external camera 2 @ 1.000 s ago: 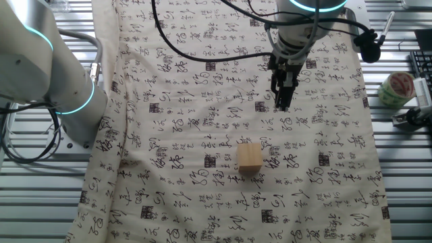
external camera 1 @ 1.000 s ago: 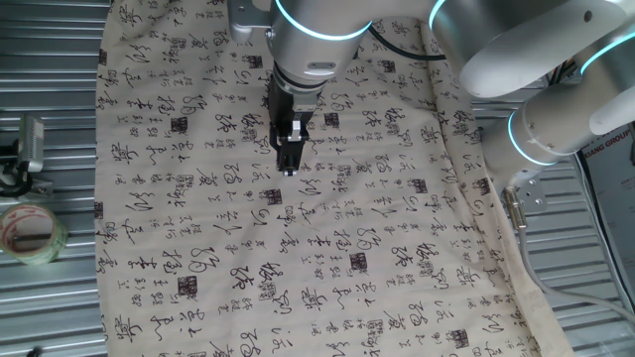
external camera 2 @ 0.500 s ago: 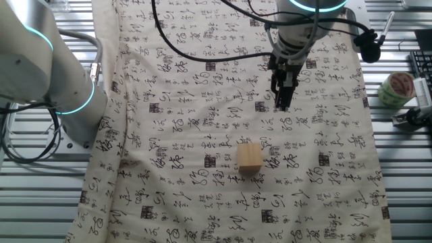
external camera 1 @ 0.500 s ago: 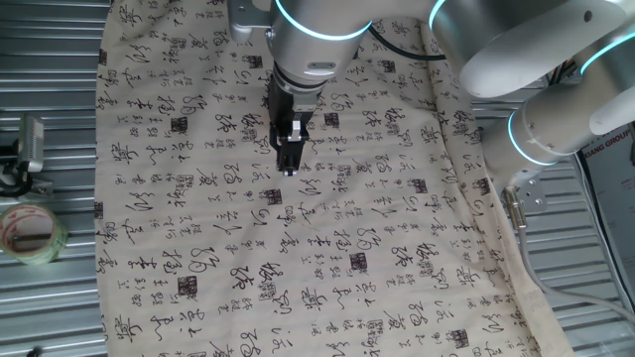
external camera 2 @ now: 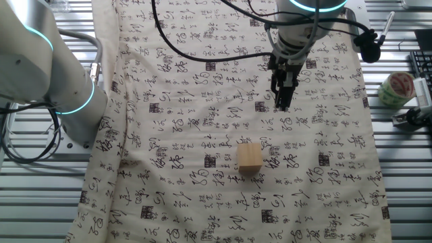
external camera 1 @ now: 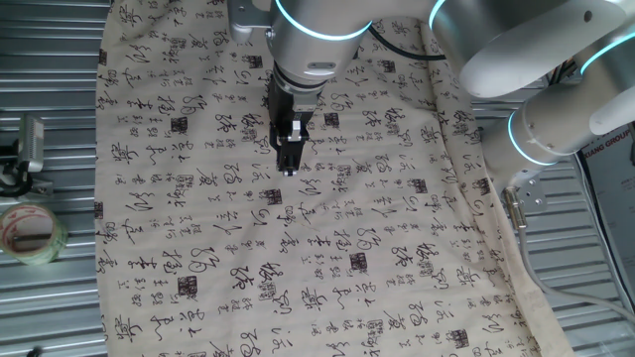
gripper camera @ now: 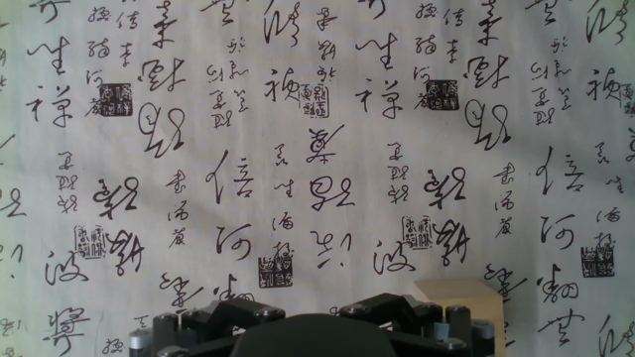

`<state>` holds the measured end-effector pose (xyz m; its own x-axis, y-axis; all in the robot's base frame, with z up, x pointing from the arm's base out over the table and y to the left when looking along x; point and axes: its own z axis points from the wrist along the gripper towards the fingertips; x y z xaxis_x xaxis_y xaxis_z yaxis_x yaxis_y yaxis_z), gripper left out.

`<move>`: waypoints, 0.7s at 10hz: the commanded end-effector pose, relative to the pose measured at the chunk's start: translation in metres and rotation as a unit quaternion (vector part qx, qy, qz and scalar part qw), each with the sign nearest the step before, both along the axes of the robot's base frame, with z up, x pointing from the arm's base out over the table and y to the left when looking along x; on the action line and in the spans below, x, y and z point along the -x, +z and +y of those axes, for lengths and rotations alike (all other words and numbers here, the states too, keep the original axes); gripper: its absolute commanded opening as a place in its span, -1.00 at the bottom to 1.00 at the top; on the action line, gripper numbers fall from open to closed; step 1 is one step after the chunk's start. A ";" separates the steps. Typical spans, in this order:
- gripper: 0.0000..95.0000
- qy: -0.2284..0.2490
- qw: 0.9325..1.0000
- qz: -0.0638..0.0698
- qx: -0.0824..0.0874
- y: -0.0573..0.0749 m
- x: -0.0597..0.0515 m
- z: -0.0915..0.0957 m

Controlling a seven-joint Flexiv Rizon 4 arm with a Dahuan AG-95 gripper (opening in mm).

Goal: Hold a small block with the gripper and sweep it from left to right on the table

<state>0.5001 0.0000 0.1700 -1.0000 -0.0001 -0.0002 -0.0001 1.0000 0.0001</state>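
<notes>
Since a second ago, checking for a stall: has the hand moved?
No. The hand sits over the same cloth characters, apart from the block.

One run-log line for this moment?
phase: pre-grasp | gripper: above cloth, holds nothing | block: on cloth, apart from gripper

Comparison over the last second, both fixed views: I find no change. The gripper (external camera 1: 289, 167) hangs over the same characters on the cloth (external camera 1: 397, 258), far of centre, with no shift left, right, near or far, and its height and finger spacing match the earlier pictures. The small block (external camera 2: 250, 158) lies on the same patch of cloth, apart from the gripper, its faces turned as before. The folds of the cloth keep their earlier lines. The hand view has no earlier counterpart, so I can compare nothing there.
</notes>
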 end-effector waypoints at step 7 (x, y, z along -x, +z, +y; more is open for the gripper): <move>-1.00 -0.024 0.999 -0.038 -0.006 0.000 0.000 0.000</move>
<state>0.4980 -0.0005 0.1706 -0.9958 0.0484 -0.0777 0.0477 0.9988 0.0109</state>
